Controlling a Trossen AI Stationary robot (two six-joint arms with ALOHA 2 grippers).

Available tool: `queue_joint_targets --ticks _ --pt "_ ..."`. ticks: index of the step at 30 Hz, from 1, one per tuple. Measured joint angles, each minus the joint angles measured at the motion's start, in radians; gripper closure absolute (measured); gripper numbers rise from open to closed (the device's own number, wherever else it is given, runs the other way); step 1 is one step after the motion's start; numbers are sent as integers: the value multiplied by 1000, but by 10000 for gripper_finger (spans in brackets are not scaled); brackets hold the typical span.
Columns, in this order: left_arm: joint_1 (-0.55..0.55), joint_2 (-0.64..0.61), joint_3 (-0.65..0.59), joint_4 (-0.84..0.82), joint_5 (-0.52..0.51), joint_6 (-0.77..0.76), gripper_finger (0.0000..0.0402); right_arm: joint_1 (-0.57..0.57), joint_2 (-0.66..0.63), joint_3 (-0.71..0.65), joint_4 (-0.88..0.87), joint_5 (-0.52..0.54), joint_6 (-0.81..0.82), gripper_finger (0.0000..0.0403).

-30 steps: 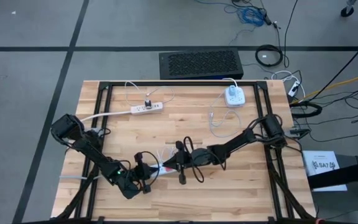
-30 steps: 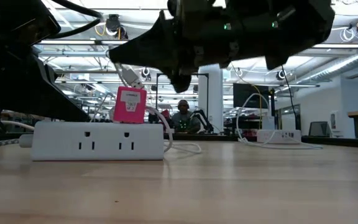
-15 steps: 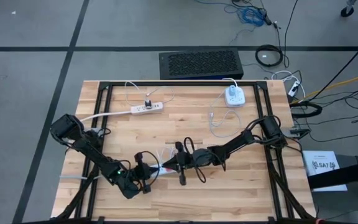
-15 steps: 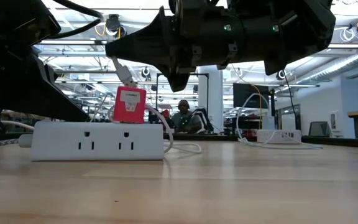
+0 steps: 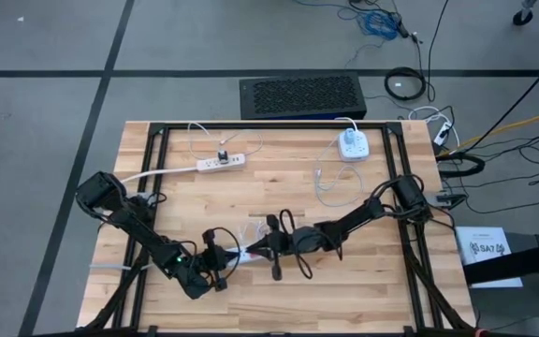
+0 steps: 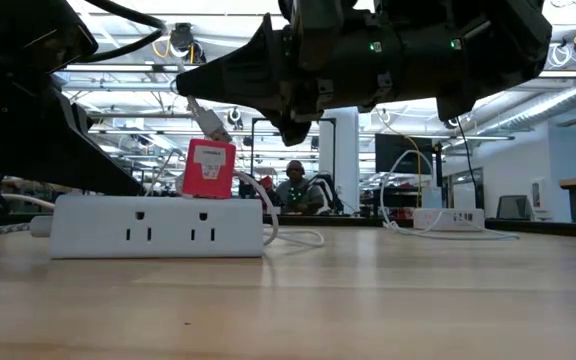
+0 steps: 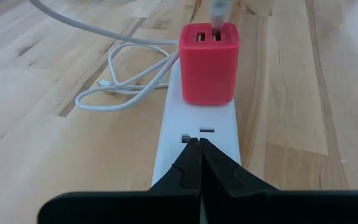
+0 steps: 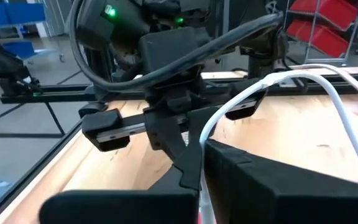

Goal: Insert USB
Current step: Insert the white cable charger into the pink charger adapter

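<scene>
A white power strip (image 7: 194, 124) lies flat on the wooden table, near its front middle. A red USB charger (image 7: 208, 62) is plugged into the strip's top, its two ports facing up. My left gripper (image 7: 199, 144) is shut, its tips on the strip just short of the charger. My right gripper (image 6: 180, 82) is shut on a silver USB plug (image 6: 208, 122) with a white cable (image 8: 272, 81). The plug slants down, and its tip (image 7: 218, 15) stands at one port. How deep it sits, I cannot tell. My left gripper presses its shut fingertips (image 7: 191, 152) down on the power strip's top face (image 7: 199, 132), beside an outlet slot. The fingers slant down along the strip, which lies flat on the table. My right gripper pinches the USB plug's back end (image 6: 194, 103) between its two fingers. The fingers come nearly level from the table's right. The plug hangs slanted below the tips, its free end at the charger's top (image 6: 213, 143), and the cable (image 8: 205, 134) leaves the fingers in a slack arc.
A loose coil of white cable (image 7: 129, 84) lies beside the strip. A second power strip (image 5: 221, 161) and a white hub (image 5: 351, 143) with cable (image 5: 324, 178) sit at the far side. Black frame rails (image 5: 157, 159) border the table. A person (image 6: 293, 185) sits in the room beyond.
My right gripper has tipped and rolled a little with the plug, whose tip stays at the charger's top. The left gripper and the strip have kept still.
</scene>
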Motion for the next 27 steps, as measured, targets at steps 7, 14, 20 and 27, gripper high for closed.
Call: queue_joint_targets --ticks 7,14,20,27 --pt "0 0 0 2 -3 1 401 5 -14 -49 79 20 -4 402" --pt "0 0 -1 8 -4 1 401 6 -50 -54 33 43 -1 403" --pt "0 0 -1 21 -10 10 401 3 -51 -53 -4 79 25 403" --pt "-1 0 -1 26 -39 11 401 4 -50 -52 46 75 -7 403"
